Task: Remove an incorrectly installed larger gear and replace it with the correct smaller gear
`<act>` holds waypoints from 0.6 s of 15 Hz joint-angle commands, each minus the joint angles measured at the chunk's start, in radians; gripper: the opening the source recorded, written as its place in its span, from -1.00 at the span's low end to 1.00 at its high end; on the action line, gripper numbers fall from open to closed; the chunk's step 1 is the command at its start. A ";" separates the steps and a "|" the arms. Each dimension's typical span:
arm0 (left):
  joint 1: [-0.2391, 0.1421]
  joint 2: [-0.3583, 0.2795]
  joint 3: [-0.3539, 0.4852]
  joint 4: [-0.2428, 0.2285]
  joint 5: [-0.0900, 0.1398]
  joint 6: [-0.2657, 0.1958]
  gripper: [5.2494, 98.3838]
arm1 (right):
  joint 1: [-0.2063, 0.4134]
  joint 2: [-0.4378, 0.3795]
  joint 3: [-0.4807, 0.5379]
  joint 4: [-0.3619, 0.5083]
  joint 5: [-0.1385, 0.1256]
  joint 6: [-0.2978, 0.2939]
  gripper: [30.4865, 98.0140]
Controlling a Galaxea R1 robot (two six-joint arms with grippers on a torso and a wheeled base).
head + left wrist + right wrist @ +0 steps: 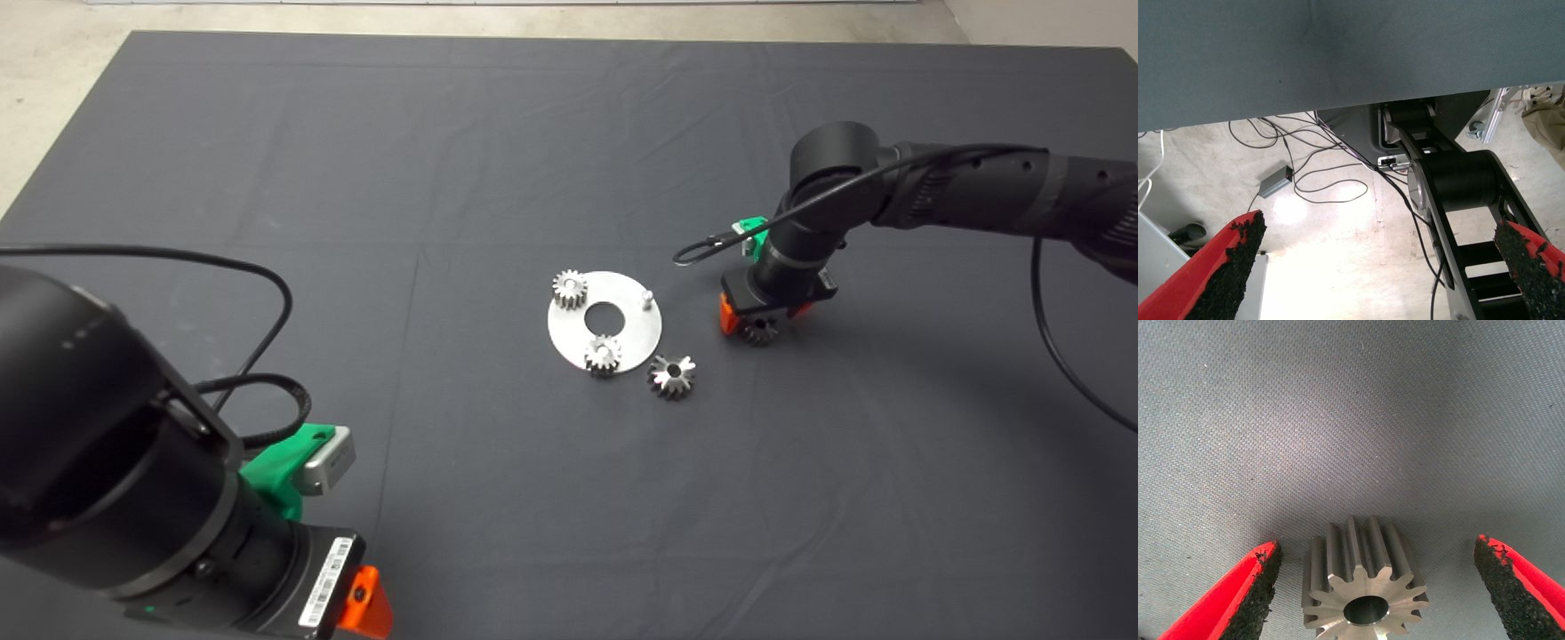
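On the tabletop's mat, seen from above, my right pincer stands over the smaller gear; the larger gear lies beside the disc. From my right wrist, my fingers spread wide around that gear, untouched. My left pincer waits, wide, over the floor.

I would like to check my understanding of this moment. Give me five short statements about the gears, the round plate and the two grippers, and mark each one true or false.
1. The larger gear lies on the mat beside the round plate. True.
2. The right gripper is shut on the smaller gear. False: its fingers are open, with the gear between them, untouched.
3. Two pale small gears sit on the plate. True.
4. The bare pin on the plate carries a gear. False: nothing is on it.
5. The left gripper works at the plate. False: it waits at the mat's near edge, open.
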 commanded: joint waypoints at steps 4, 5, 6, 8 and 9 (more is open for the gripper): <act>-0.012 0.000 0.000 0.003 0.001 0.010 0.78 | 0.073 0.011 -0.052 0.102 -0.092 0.010 0.28; -0.012 0.000 -0.002 0.003 0.001 0.010 0.78 | 0.087 0.011 -0.052 0.104 -0.092 0.010 0.25; -0.012 0.000 -0.002 0.003 0.001 0.010 0.78 | 0.091 0.013 -0.047 0.104 -0.092 0.010 0.22; -0.012 0.001 -0.002 0.003 0.001 0.008 0.78 | 0.091 0.016 -0.043 0.105 -0.092 0.010 0.05; -0.012 0.001 -0.003 0.003 0.000 0.008 0.78 | 0.091 0.017 -0.043 0.107 -0.092 0.010 0.02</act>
